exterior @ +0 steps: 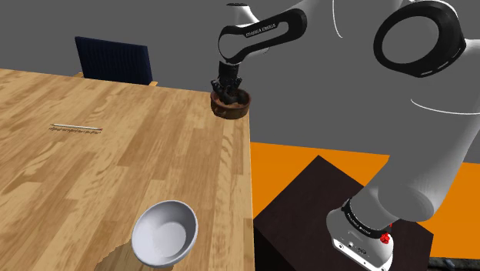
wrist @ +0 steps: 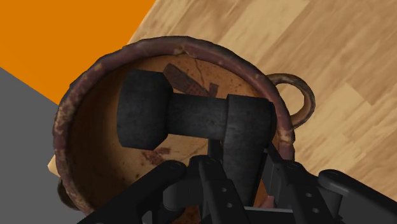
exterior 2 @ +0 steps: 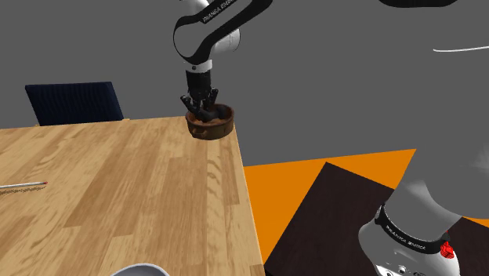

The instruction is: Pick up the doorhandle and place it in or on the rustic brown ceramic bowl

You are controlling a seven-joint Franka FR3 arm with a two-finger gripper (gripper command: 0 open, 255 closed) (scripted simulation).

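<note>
Upper centre of the shoulder view: black gripper (exterior: 228, 91) inside the brown bowl (exterior: 232, 108) at the table's (exterior: 115, 169) far corner, FRANKA EMIKA in white on the arm (exterior: 261, 31) above. Upper middle of the second exterior view: same dip inside the rim, same lettering. Wrist view: matte black, dumbbell-shaped doorhandle (wrist: 191, 118) lying inside the bowl, long axis across the basin, one thick end clamped in the jaws, the other toward the rim nearest the orange floor (wrist: 63, 32).

Matt doorhandle (wrist: 197, 118), crackled bowl (wrist: 184, 44), wooden table (wrist: 331, 57)
</note>
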